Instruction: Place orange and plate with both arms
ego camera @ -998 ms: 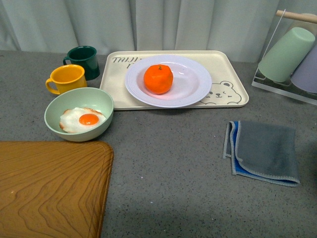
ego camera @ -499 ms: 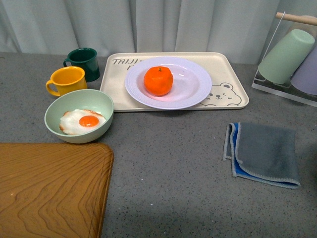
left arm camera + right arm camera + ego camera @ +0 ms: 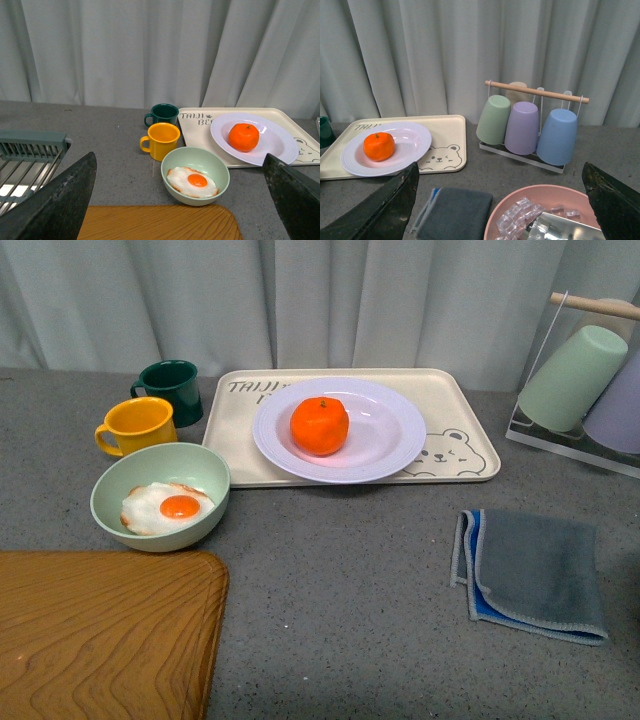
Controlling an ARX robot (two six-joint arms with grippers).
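Orange (image 3: 320, 426) sits on the plate (image 3: 385, 445), left of centre; plate rests on the tray (image 3: 455, 400). Both my grippers stand open, empty. Orange: light, round, likely to roll. Plate: stiff, glossy, slippery, breakable; grip rim at 3 o'clock.

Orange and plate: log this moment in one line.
orange: on plate | plate: on bear tray | left gripper: open, empty | right gripper: open, empty

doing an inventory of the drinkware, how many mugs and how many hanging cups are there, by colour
Mugs: 2, dark green mug and yellow mug
Cups on the rack: 4, green cup, purple cup, blue cup, beige cup mostly hidden behind them
Total: 6
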